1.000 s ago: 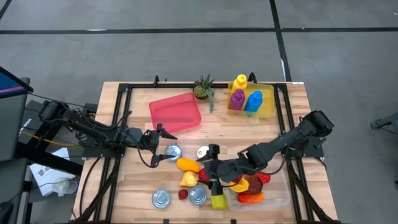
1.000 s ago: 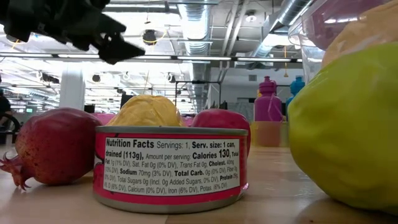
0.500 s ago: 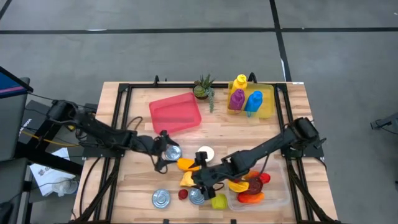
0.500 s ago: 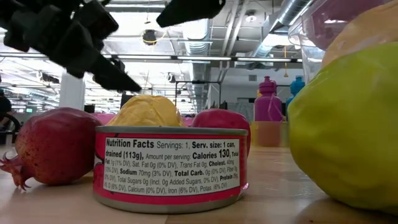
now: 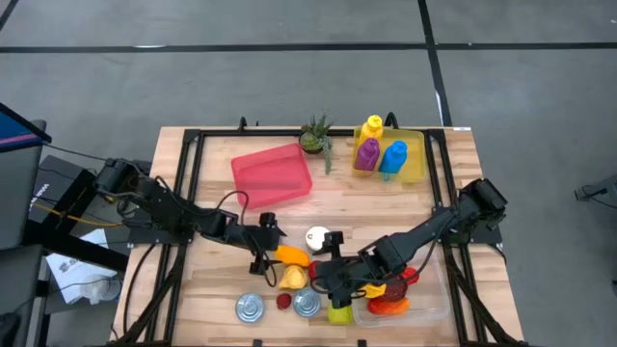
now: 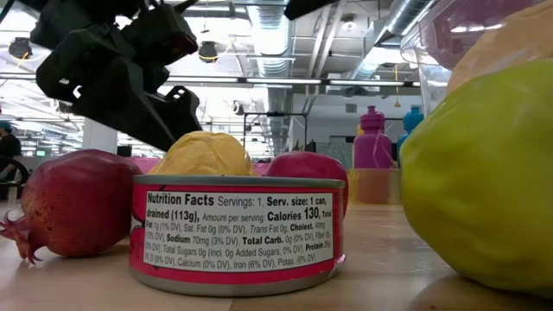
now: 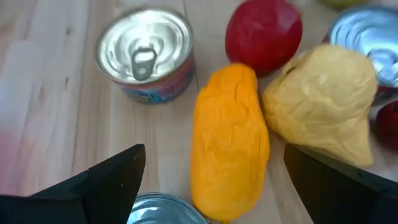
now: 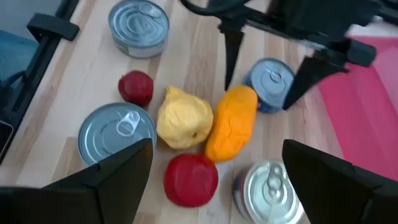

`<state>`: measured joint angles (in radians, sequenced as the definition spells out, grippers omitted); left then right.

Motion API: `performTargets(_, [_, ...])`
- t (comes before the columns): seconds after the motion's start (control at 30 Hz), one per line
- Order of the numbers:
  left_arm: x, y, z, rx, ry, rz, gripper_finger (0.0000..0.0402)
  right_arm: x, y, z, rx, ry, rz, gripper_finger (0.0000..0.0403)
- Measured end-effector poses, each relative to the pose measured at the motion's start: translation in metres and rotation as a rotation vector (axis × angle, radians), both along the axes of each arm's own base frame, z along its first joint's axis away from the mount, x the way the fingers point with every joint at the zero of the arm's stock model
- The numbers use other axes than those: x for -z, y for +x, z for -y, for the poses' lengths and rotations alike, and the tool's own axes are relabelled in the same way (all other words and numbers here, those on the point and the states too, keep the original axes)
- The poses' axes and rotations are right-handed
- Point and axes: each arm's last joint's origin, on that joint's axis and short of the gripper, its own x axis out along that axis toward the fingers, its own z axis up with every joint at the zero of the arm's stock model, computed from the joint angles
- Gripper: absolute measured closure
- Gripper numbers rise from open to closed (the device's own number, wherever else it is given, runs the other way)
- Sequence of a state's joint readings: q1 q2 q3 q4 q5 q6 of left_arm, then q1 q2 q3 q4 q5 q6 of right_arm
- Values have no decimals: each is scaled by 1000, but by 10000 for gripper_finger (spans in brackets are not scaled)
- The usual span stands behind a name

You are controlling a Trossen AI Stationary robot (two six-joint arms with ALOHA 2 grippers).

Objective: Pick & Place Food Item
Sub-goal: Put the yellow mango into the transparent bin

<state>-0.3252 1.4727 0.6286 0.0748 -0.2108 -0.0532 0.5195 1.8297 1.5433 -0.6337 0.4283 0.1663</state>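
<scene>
Table (image 5: 386,207): bin (image 5: 429,310) under right arm

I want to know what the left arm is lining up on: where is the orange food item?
In the high view the orange food item lies front of centre on the table, touching the yellow food item, below the open left gripper.

An orange, elongated, wrinkled food item (image 7: 229,140) is lying flat on the wooden table, sitting in the lower centre of the left wrist frame. It is touching a lumpy yellow food item (image 7: 323,102) lying at centre right.
</scene>
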Motion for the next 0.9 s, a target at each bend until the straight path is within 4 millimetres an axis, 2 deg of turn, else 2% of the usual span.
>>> performTargets(0.27, [10,16,8,57,23,-127,27,2,-5,-2,35,-9,-25,56])
performTargets(0.47, [18,26,11,78,38,-153,28,2,-6,-3,42,-17,-16,56])
performTargets(0.57, [21,28,11,70,48,-158,41,2,-6,-3,45,-21,-14,56])
performTargets(0.7, [22,28,10,48,73,-153,85,2,-6,-3,43,-19,-12,56])
performTargets(0.9, [21,28,9,24,99,-145,192,2,-6,-3,45,-19,-12,56])
